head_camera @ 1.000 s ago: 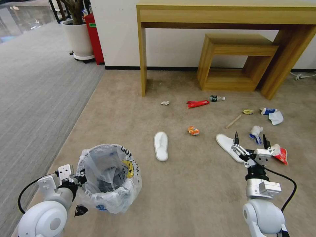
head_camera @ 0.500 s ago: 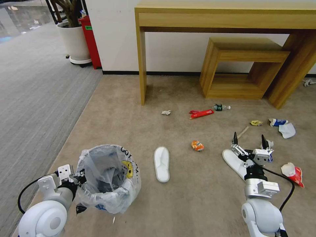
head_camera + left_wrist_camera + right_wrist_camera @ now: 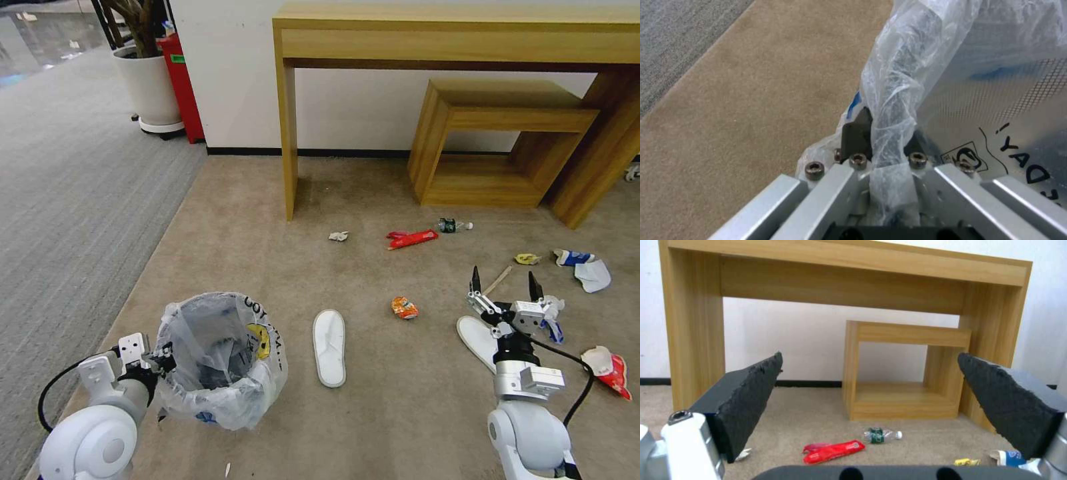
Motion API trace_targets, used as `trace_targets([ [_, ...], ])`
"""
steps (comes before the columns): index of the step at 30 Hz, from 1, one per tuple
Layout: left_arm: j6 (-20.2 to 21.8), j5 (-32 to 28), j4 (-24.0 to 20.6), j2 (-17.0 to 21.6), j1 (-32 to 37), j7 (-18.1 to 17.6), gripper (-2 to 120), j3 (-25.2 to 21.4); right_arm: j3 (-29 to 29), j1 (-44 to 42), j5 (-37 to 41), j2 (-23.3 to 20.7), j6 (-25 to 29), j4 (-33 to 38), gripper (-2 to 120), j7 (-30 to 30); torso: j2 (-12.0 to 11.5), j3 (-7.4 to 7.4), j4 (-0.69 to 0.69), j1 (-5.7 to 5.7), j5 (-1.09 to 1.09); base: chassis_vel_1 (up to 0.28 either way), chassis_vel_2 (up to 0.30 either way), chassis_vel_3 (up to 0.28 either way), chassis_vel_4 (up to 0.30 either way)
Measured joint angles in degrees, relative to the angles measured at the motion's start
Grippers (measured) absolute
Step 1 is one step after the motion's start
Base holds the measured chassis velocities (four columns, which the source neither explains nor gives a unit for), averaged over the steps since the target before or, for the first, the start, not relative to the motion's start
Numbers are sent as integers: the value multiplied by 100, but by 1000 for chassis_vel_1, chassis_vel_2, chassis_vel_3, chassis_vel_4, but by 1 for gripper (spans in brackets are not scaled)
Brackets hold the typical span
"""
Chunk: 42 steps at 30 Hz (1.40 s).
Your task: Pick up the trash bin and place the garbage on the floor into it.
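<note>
The trash bin, lined with a crinkly whitish bag, stands on the beige floor at the near left. My left gripper is shut on its rim and bag. My right gripper hangs open above one white slipper. The garbage lies ahead: another slipper, an orange wrapper, a red wrapper, a small bottle, a tissue, a wooden stick, a yellow wrapper and a blue-white wrapper.
A tall wooden desk stands against the wall, with a low wooden cube shelf under it. A potted plant and a red box stand at the far left. Grey ribbed carpet borders the beige floor on the left.
The whole picture has shifted: the camera has moved, so the desk and litter sit lower and farther right. Both arms keep their pose, the left still holding the bin.
</note>
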Motion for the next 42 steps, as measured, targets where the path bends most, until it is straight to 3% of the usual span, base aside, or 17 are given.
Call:
trace_targets([
  [18, -5, -71, 41, 96, 20, -8, 0, -99, -75, -3, 36, -30, -84, 25, 100, 20, 0, 0, 0, 0, 0, 0, 0, 0, 0],
  [26, -12, -65, 67, 89, 42, -12, 0, -86, -291, 150, 438, -225, -594, 99, 100, 148, 0, 1, 0, 0, 0, 0, 0, 0, 0],
  [42, -24, -33, 48, 58, 57, -17, 0, -77, -352, 205, 364, -205, -567, -21, 100, 152, 0, 0, 0, 0, 0, -15, 9, 10, -14],
])
